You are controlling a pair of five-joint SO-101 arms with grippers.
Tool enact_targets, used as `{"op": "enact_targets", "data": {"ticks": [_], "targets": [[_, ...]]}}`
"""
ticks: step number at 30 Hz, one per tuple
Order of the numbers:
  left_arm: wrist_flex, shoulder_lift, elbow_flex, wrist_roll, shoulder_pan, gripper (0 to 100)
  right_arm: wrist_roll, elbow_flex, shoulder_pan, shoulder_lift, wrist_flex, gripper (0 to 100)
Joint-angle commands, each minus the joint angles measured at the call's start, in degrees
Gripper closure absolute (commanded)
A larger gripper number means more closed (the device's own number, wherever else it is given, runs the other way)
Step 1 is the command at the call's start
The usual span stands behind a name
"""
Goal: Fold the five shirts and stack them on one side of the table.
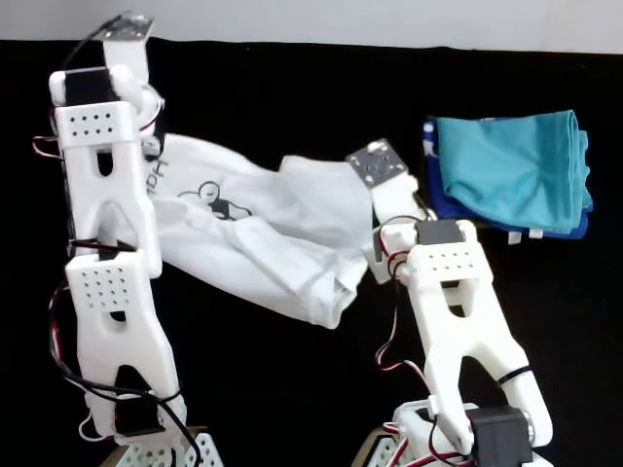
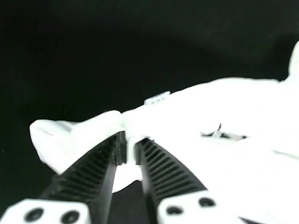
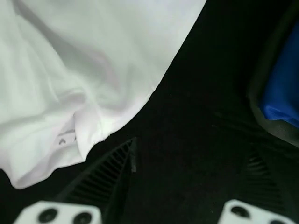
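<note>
White shirt (image 1: 263, 229): unfolded and rumpled, lying across the middle of the black counter (image 1: 292, 389) with a small dark print facing up. One end reaches toward the far left, at the left arm.
Left hand (image 2: 130, 145): fingers pressed together, clamped on a bunched edge of the white shirt.
Right hand (image 3: 191, 151): fingers apart, holding nothing, over bare counter just beside the white shirt's hem.
Teal shirt (image 1: 516, 165): folded, resting on top of a folded blue shirt (image 1: 458, 206). The stack sits on the far right side, apart from the white shirt.
</note>
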Motion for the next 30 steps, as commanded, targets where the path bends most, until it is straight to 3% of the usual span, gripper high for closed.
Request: {"op": "enact_targets", "data": {"ticks": [1, 9, 16, 21, 23, 27, 30], "targets": [[0.79, -0.66, 3.38, -2.2, -3.21, 85, -1.67, -0.48, -0.92, -0.04, -1.19, 67.1], [2.11, -0.92, 4.79, -2.02, -11.82, 82, -1.49, -1.8, -13.49, 2.24, -1.36, 67.1], [2.29, -1.1, 4.79, -1.93, -18.59, 82, -1.93, -14.46, -18.33, 18.07, -1.54, 67.1], [2.29, -1.1, 4.79, -2.11, -21.49, 82, -1.58, -23.34, -23.43, 26.77, 8.31, 67.6], [2.29, -1.1, 4.79, -2.2, -21.85, 82, -1.49, -25.45, -25.54, 28.26, 11.38, 73.3], [2.29, -1.1, 4.79, -2.2, -21.67, 82, -1.49, -26.59, -27.12, 28.97, 12.88, 99.3], [2.29, -1.1, 4.79, -2.2, -21.58, 82, -1.58, -26.86, -26.95, 28.79, 15.08, 97.7]]}}
